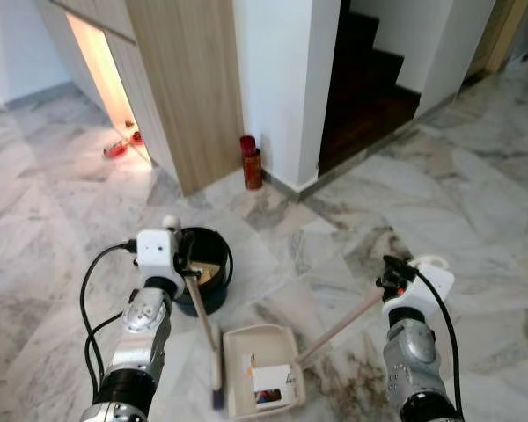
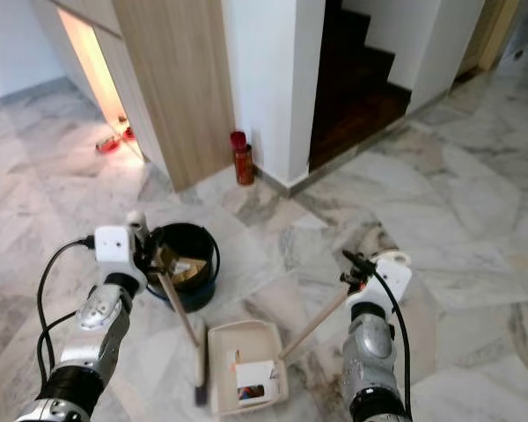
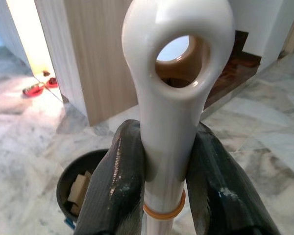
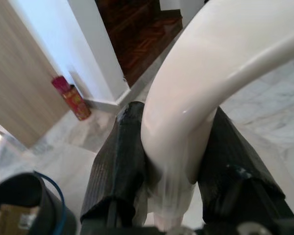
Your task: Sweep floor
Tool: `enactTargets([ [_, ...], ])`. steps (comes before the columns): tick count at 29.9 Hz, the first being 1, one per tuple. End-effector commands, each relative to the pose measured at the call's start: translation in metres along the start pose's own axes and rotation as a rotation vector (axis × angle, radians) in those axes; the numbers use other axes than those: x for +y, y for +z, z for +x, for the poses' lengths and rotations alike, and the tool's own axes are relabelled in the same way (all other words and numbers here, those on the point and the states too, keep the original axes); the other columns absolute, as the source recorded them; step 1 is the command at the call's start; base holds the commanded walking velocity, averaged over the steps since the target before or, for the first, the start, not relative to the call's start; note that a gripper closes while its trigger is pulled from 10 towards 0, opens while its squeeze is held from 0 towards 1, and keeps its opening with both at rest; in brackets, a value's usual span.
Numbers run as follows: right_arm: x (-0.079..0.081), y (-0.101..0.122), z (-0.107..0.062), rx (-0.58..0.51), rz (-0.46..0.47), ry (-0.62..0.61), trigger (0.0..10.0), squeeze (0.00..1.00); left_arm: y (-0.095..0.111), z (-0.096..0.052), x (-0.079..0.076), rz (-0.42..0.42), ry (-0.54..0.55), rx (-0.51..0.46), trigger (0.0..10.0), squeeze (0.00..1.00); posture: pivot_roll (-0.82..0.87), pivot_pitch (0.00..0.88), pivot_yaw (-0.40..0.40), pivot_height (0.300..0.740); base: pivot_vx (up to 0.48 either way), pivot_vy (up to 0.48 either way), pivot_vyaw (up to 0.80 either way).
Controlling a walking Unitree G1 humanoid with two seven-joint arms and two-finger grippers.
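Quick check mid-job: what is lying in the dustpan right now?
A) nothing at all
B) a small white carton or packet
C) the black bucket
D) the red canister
B: a small white carton lies in the cream dustpan on the floor; the right end effector is shut on the dustpan handle, and the left end effector on the broom handle.
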State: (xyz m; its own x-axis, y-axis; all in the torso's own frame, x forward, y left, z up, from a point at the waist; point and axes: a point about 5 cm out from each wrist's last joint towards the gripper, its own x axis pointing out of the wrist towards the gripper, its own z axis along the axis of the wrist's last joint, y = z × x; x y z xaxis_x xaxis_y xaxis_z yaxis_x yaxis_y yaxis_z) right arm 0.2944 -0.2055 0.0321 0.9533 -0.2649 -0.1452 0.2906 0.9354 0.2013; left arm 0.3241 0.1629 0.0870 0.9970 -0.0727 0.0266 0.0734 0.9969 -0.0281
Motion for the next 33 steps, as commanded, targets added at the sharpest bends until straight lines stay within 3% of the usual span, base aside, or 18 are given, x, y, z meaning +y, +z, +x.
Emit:
enactTargets([
  [1,0.013,0.011,0.006,-0.044,0.015,0.035,10.0,0.0,0.011,0.003,0.01,0.018,0.022,-0.044,10.0,0.0,-0.05,0.0,0.038,0.74,0.0,0.304,0.0],
  [20,0.013,0.018,0.01,-0.063,0.011,0.042,10.0,0.0,0.011,0.004,0.009,0.017,0.025,-0.045,10.0,0.0,-0.05,0.0,0.03,0.74,0.0,0.307,0.0],
  [33,0.009,0.034,0.019,-0.096,-0.046,0.056,10.0,0.0,0.012,0.006,0.012,0.011,0.052,-0.049,10.0,0.0,-0.06,0.0,0.009,0.74,0.0,0.306,0.0],
])
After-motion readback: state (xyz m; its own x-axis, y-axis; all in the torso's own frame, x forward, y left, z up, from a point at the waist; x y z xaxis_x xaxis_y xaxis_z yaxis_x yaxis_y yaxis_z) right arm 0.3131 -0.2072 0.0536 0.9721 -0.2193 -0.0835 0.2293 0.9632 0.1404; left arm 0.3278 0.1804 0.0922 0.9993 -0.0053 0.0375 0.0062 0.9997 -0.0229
